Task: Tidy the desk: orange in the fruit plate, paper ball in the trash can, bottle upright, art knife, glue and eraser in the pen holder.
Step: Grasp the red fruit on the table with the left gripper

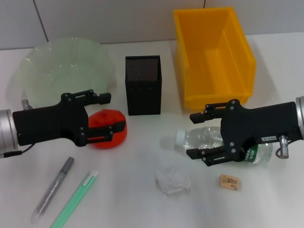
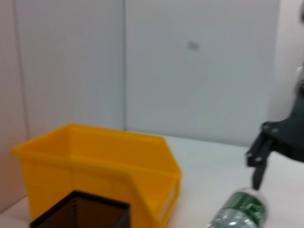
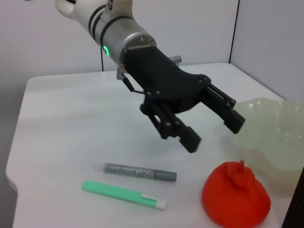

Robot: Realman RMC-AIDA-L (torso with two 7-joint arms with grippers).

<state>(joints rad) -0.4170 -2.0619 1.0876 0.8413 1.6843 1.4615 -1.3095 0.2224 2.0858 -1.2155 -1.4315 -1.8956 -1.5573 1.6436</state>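
L gripper (image 1: 105,116) wide open, well above the table near orange (image 1: 108,129). R gripper (image 1: 207,135) open above lying bottle (image 1: 204,140), probably not touching yet.

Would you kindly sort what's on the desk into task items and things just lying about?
Task items: orange, fruit plate, paper ball, trash can, bottle, eraser, pen holder, grey pen-like stick, green pen-like stick.

Lying about: nothing else visible.
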